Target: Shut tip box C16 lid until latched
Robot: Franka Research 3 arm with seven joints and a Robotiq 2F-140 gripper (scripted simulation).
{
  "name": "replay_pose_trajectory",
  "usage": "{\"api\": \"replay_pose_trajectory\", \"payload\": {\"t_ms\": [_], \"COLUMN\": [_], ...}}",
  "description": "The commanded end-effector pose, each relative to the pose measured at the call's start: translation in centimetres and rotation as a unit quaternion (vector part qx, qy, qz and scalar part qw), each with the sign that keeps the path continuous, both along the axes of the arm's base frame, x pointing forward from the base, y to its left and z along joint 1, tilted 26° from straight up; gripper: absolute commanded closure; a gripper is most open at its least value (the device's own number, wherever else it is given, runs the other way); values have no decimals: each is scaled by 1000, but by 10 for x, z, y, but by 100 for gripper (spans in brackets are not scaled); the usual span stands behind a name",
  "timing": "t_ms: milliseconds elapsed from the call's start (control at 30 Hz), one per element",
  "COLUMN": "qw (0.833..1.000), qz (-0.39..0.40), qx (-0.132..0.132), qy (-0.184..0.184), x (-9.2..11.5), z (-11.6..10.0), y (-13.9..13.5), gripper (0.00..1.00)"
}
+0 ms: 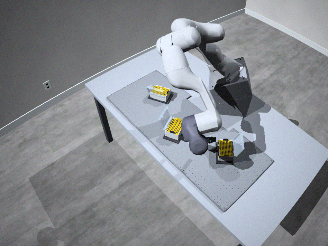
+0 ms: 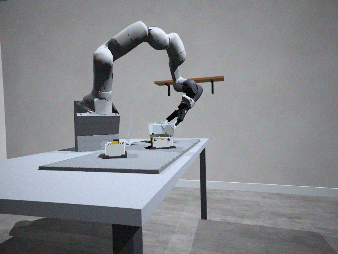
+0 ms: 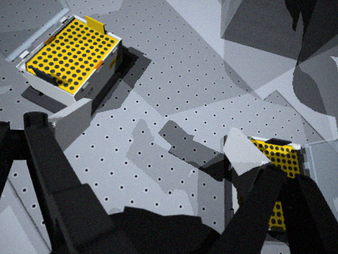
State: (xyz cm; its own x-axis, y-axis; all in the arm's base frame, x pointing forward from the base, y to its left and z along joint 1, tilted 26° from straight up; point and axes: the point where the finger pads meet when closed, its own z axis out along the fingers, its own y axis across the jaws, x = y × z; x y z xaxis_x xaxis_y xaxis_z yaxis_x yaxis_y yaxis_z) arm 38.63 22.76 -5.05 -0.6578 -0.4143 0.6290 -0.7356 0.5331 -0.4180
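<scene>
— How are the jaws standing?

— The gripper (image 3: 157, 137) is spreading its fingers fully and gripping nothing. One pale pad (image 3: 243, 151) is hanging over the front edge of the yellow insert (image 3: 282, 155) of the nearest tip box (image 1: 225, 148); the other pad (image 3: 71, 119) is hovering above the perforated board (image 1: 201, 180).

— Is it touching that box's lid?

— No. From above, the fingertips are sitting by the side of the box away from the clear lid (image 2: 161, 128), which is standing open.

— And C16?

— The stickers are showing too small to read, so I cannot say which box it is. All three are sitting in a row on dark holder plates with their inserts exposed. The nearest box is lying at the robot's own left end. The middle tip box (image 1: 174, 126) is sitting just across the dark wrist (image 1: 194, 139), its lid (image 1: 164, 117) leaning open. The third tip box (image 1: 160, 93) is sitting well apart at the other end.

— Farther out?

— The white arm is arching down from its grey pedestal (image 1: 239, 92) at the back edge of the table (image 1: 278, 185).
</scene>
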Motion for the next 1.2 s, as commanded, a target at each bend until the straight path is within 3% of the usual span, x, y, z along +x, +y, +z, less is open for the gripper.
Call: {"api": "replay_pose_trajectory", "payload": {"t_ms": [0, 333, 467, 533, 767, 1033, 1100, 1167], "qw": [999, 976, 959, 959, 920, 863, 863, 845], "qz": [-53, -213, -275, -275, -382, -492, -492, -520], "qx": [9, 42, 54, 54, 73, 92, 92, 96], "qy": [-7, 16, 27, 27, 46, 71, 71, 77], "x": [-16, -53, -64, -64, -75, -81, -81, -81], "z": [0, 16, 25, 25, 42, 63, 63, 71], "y": [3, 6, 13, 13, 27, 45, 45, 51], "gripper": [0, 0, 0, 0, 0, 0, 0, 0]}}
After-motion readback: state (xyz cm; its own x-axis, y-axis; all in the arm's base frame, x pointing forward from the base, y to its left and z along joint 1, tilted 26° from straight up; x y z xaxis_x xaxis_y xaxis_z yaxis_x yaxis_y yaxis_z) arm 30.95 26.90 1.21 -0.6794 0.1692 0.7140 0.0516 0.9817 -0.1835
